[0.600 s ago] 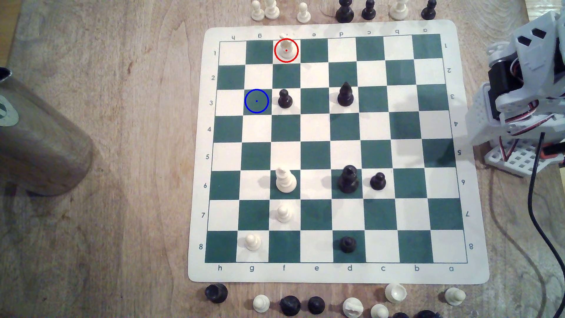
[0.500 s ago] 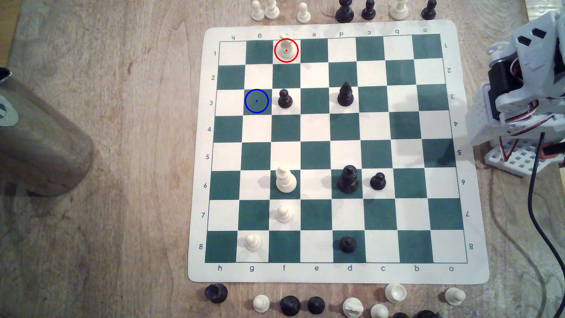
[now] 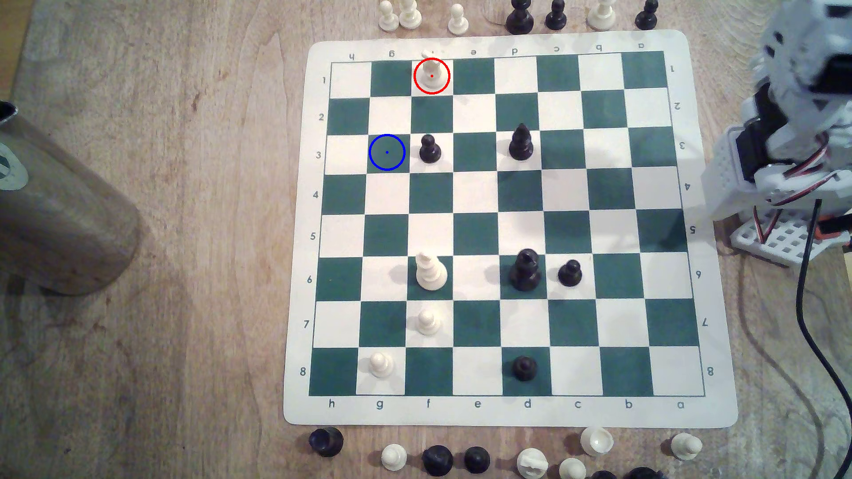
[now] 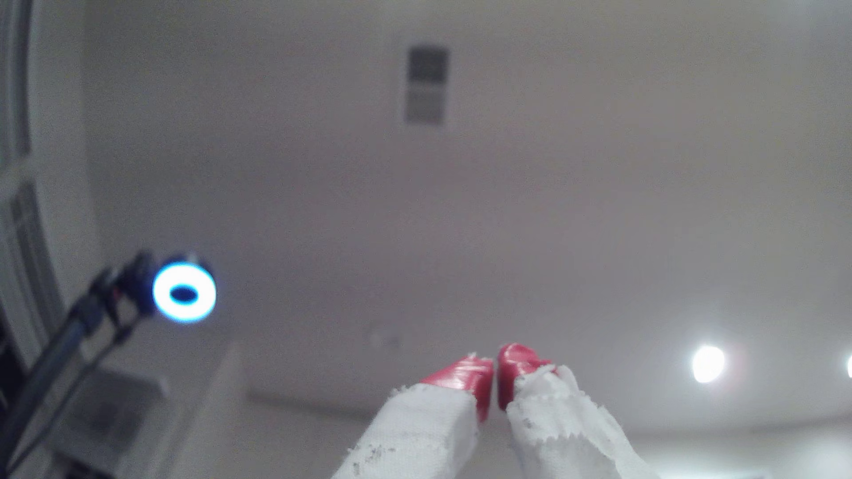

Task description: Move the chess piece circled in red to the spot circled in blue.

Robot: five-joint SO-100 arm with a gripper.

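I read the cream knight-like piece [image 3: 431,73] standing upright on the white square at f1, inside the red ring, on the board's far row in the exterior view. The blue-ringed dark green square [image 3: 387,152] sits at g3, bare, one file toward the exterior view's left and two ranks nearer than the knight. Just beside that square, on f3, stands a black pawn [image 3: 429,149]; a taller black piece [image 3: 521,143] holds d3. On f6 I see the tall tiered cream piece [image 3: 430,271], with cream pawns on f7 [image 3: 428,321] and g8 [image 3: 381,364]. Black pieces stand on d6 [image 3: 524,270], c6 [image 3: 570,273] and d8 [image 3: 524,367]. The arm [image 3: 797,115] sits folded off the board mat [image 3: 719,322] at the exterior view's right edge, well apart from the knight, slightly blurred. In the wrist view the tool [image 4: 495,368] points up at a pale ceiling; its red-tipped fingertips [image 4: 465,375] are pressed together with only a thin seam between them, gripping nothing. A glowing blue ring light [image 4: 184,292] on a stand shows there too. Spare pieces line the wooden counter [image 3: 184,230] along the mat's far and near edges, and a brown cylinder [image 3: 60,212] lies at the exterior view's left.
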